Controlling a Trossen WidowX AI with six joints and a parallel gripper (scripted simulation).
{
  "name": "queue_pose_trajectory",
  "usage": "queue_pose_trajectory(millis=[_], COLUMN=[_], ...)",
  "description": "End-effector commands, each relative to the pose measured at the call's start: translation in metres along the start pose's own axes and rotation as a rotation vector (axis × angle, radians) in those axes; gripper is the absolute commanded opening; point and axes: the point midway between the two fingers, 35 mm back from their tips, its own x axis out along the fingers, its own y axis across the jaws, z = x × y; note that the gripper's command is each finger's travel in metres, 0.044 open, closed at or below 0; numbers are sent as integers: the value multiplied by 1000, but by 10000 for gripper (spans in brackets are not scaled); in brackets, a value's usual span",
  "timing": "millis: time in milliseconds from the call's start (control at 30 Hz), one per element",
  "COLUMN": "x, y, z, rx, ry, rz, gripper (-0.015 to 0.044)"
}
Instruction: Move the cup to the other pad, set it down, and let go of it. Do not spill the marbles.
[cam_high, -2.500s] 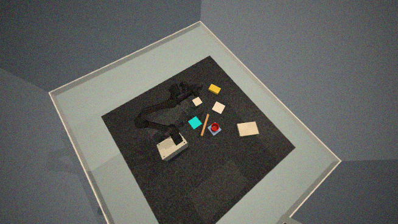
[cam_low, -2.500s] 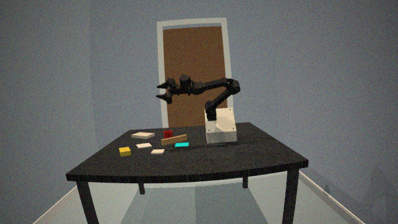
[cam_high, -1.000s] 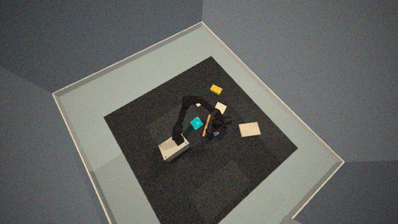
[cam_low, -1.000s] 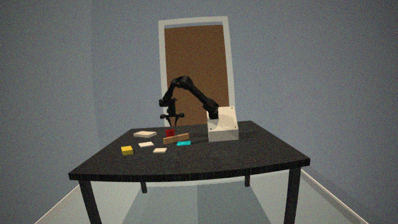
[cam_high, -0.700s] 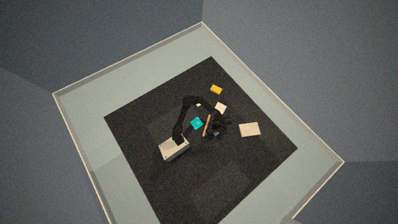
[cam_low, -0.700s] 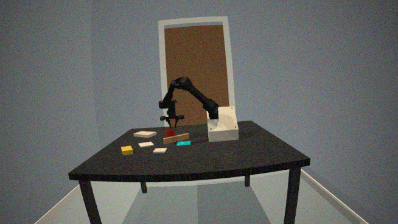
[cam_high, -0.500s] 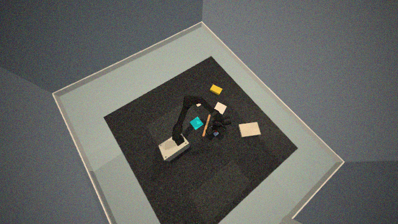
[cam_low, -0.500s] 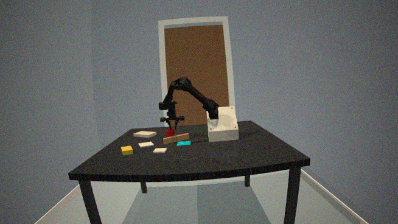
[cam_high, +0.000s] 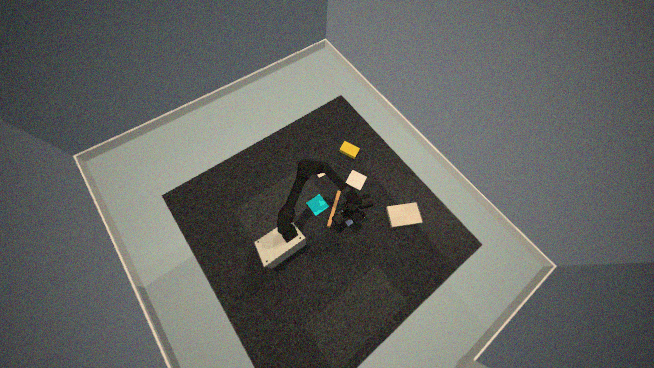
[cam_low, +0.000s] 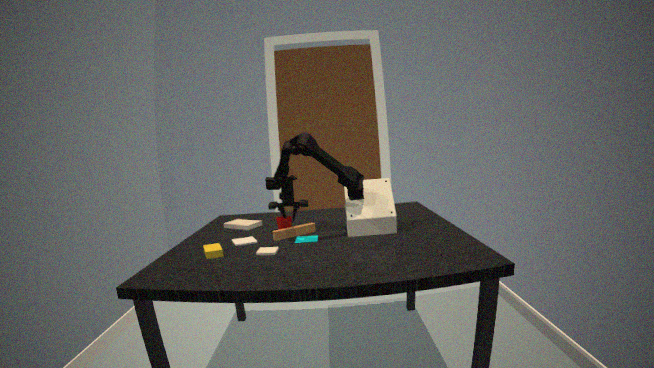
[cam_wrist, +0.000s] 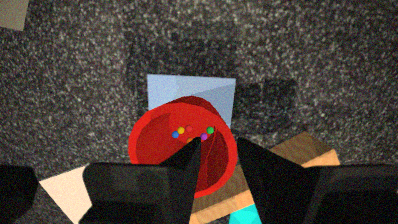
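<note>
so, one red cup (cam_wrist: 160, 142) stands upright on a light-blue pad (cam_wrist: 170, 87). the cup covers the pad's near part, and the far edge & both far corners show behind it. inside the cup, small marbles (cam_wrist: 181, 130) sit clustered on the bottom by the far wall. i count 5 for sure (blue, yellow, red, purple, green), and there may be a 6th, part hidden by a fingertip. none are seen outside the cup.

gripper (cam_wrist: 218, 142) is down at the cup, pointing downward from above. one finger (cam_wrist: 192, 152) is inside the rim and the other (cam_wrist: 260, 160) is outside, so they straddle the near-right wall. jaws are part open w/ a gap either side of the wall, not clamped on it and gripping nothing. in the exterior view the cup (cam_low: 283, 222) shows red just under the gripper (cam_low: 287, 212), on the table (cam_low: 350, 270).

counts for the rest on the table top:
- 3 cream tiles: a big one (cam_low: 242, 224) and 2 small (cam_low: 244, 240) (cam_low: 267, 250)
- 1 yellow block (cam_low: 213, 250)
- 1 cyan tile (cam_low: 306, 239)
- 1 wooden bar (cam_low: 294, 231), just beside the cup
- 1 white base box (cam_low: 371, 214) carrying the arm (cam_low: 325, 160)

top view: the cup is mostly hidden under the gripper (cam_high: 350, 215), between the wooden bar (cam_high: 333, 208) & the big cream tile (cam_high: 404, 214).
</note>
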Motion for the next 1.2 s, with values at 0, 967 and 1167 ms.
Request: queue_pose_trajectory(millis=[0,967,1167], x=[10,15,15], y=[-4,-4,-4], z=[0,-1,-1], rx=[10,4,4], ry=[10,5,5], rz=[-10,-8,-8], gripper=[148,54,14])
